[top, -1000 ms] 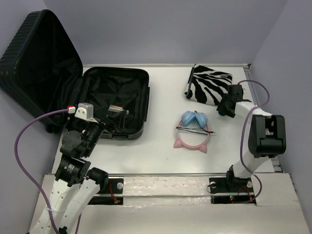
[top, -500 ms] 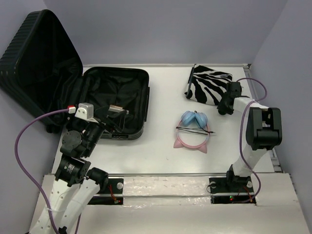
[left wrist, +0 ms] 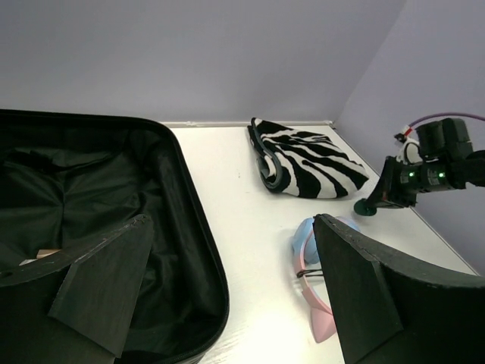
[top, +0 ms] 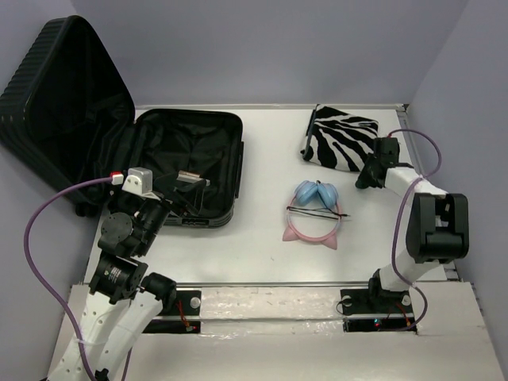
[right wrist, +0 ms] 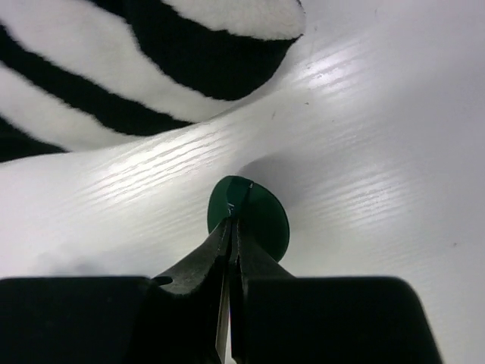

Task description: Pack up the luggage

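The luggage point(top: 187, 163) lies at the table's point(top: 262, 262) far left. It is spread open, with the ribbed lid leaning back on the wall, so the lined bottom half faces up ready to take things. Only a small brown-and-white item shows inside it, so I judge the packing barely begun. The zebra pouch point(top: 341, 139) sits flat at the far right corner, well apart from the case. The pink cat-ear headphones point(top: 313, 216) lie between the two, mid-table. The left gripper point(left wrist: 227, 303) hovers over the case's near rim with its jaws spread wide and nothing between them, probably waiting to receive or steady something. The right gripper point(right wrist: 233, 226) reaches down just beside the pouch. Its jaws are pressed together and seem to pinch the edge of a small green disc point(right wrist: 254, 216), likely the next thing to carry over.
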Robot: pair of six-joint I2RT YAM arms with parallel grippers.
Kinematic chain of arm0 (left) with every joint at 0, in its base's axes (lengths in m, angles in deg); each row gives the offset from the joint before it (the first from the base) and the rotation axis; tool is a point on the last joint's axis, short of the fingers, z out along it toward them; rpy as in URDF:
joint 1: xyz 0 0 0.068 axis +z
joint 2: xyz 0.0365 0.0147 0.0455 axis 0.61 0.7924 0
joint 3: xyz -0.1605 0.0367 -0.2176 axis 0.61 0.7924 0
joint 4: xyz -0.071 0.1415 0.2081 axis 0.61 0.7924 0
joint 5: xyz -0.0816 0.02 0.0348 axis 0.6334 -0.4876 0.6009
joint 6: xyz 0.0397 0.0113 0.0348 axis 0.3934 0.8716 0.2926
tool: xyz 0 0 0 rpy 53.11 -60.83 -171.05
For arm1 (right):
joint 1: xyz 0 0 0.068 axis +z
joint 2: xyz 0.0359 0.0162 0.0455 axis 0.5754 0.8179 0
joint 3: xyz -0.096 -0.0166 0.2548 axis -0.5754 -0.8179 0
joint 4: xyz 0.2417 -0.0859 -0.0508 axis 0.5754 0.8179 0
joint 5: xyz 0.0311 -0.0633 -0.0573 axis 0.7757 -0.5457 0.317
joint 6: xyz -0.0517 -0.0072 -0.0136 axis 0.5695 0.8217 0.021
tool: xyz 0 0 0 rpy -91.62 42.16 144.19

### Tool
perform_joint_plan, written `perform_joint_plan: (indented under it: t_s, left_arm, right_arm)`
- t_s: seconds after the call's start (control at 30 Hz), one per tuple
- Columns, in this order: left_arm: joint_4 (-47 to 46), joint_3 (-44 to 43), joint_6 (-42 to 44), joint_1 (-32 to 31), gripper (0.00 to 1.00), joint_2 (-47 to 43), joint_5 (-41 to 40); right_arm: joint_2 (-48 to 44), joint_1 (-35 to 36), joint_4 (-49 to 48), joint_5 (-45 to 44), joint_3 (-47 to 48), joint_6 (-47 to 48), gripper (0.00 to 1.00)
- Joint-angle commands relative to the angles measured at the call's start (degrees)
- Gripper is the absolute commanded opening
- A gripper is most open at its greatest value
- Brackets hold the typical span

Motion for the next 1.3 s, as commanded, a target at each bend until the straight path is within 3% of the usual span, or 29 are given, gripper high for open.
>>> perform_joint_plan:
  t_s: [0.0, 0.13, 0.33, 0.57, 0.7, 0.73, 0.77, 0.83, 0.87, 0.97, 1.27]
  left_arm:
    - [-2.0, -2.28, 0.4, -0.4, 0.99, -0.36, -0.15]
    - [-2.0, -2.37, 0.4, -0.31, 0.99, -0.18, -0.32]
    - [-2.09, -2.37, 0.31, 0.04, 0.99, 0.26, -0.23]
    - [-2.18, -2.2, 0.22, 0.65, 0.99, 0.61, -0.32]
    - [-2.0, -2.28, 0.31, 1.01, 0.99, 0.61, -0.93]
    - [-1.91, -2.28, 0.31, 1.01, 0.99, 0.53, -1.02]
    - [-1.91, -2.28, 0.22, 1.09, 0.99, 0.52, -1.11]
    - [-1.91, -2.2, 0.4, 1.18, 0.99, 0.52, -1.2]
    - [-1.83, -2.2, 0.4, 1.18, 0.99, 0.52, -1.02]
    - [-1.91, -2.2, 0.31, 1.18, 0.99, 0.17, -0.93]
    - [-1.91, -2.28, 0.22, 0.66, 0.99, -0.53, -0.41]
  right_arm:
    - [-11.43, 5.16, -2.39, 2.58, -0.87, 0.38, 0.07]
    - [-14.45, 11.31, 0.59, 0.04, 2.8, 0.64, 0.07]
    - [-14.46, 20.81, 1.12, 2.93, 10.01, -0.76, 0.07]
    - [0.64, 39.44, -2.48, 11.1, 29.07, -3.84, 0.07]
    - [15.56, 48.58, -1.96, 14.97, 43.92, -3.66, 0.09]
    - [17.69, 49.3, -1.52, 15.94, 49.26, -3.4, 0.17]
    - [19.71, 49.3, 1.36, 16.29, 52.01, -3.31, 0.46]
    - [22.72, 49.83, 4.1, 15.34, 55.8, -2.96, 0.66]
    - [22.46, 49.83, 4.63, 12.2, 54.68, -1.83, 0.73]
    - [16.41, 47.9, 4.55, 4.8, 48.19, -0.06, 0.73]
    - [-8.46, 30.25, 6.65, -7.07, 4.34, -2.87, 0.71]
